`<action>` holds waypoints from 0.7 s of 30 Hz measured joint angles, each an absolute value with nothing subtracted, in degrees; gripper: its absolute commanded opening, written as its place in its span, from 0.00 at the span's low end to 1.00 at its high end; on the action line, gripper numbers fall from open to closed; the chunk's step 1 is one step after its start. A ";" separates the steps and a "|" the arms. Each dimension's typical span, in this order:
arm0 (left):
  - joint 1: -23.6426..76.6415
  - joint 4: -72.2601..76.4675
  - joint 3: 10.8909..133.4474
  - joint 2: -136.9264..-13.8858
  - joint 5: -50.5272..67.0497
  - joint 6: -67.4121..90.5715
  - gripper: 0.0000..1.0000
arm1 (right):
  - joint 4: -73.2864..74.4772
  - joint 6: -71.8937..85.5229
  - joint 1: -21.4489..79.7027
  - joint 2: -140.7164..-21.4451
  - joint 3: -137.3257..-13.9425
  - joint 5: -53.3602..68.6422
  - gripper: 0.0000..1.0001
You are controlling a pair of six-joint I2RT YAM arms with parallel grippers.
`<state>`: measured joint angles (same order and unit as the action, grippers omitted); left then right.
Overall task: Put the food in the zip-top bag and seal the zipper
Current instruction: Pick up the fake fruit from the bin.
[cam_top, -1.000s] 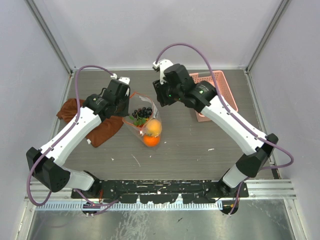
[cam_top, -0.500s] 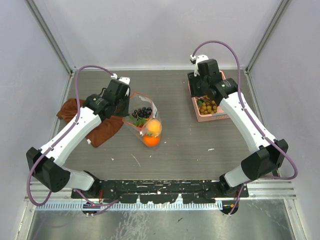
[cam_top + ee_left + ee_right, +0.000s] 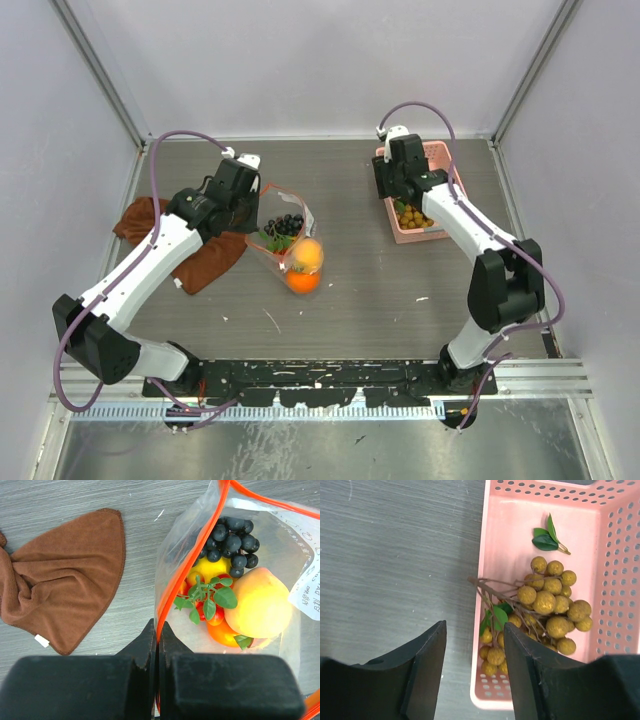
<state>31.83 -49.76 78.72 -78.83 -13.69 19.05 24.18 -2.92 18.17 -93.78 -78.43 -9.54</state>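
top external: high over the near edge of the table [image 3: 370,285], facing down, far, whole surface seen.
left wrist: close above the zip-top bag [image 3: 287,540] and brown cloth [image 3: 65,580], left-centre.
right wrist: close above the pink basket [image 3: 520,540], far right corner.
shared: each wrist's patch lies within the top view.

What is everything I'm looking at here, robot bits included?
bag: one, clear, mid-table, mouth open
zipper: one, orange-red, along bag mouth
grapes: one bunch, dark, in bag
yellow fruit: one, in bag
orange fruits: two, in bag
cloth: one, brown, left of bag
basket: one, pink, far right
berries: one bunch, tan, in basket
left gripper: black, shut on bag at zipper
right gripper: black, open over basket edge
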 measured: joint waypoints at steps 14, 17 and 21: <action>31.83 -49.76 78.72 -78.83 -13.69 19.03 0.00 | 11.84 -3.11 17.21 -105.12 -77.76 -13.34 0.46; 31.83 -49.76 78.72 -78.83 -13.69 19.03 0.00 | 10.85 -3.09 16.56 -105.49 -77.76 -14.35 0.43; 31.83 -49.76 78.72 -78.83 -13.69 19.03 0.00 | 9.91 -2.94 15.44 -105.49 -77.76 -15.33 0.38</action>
<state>31.83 -49.76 78.72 -78.83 -13.69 19.03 9.91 -2.94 15.44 -105.49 -77.76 -15.33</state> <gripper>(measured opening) 0.006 0.405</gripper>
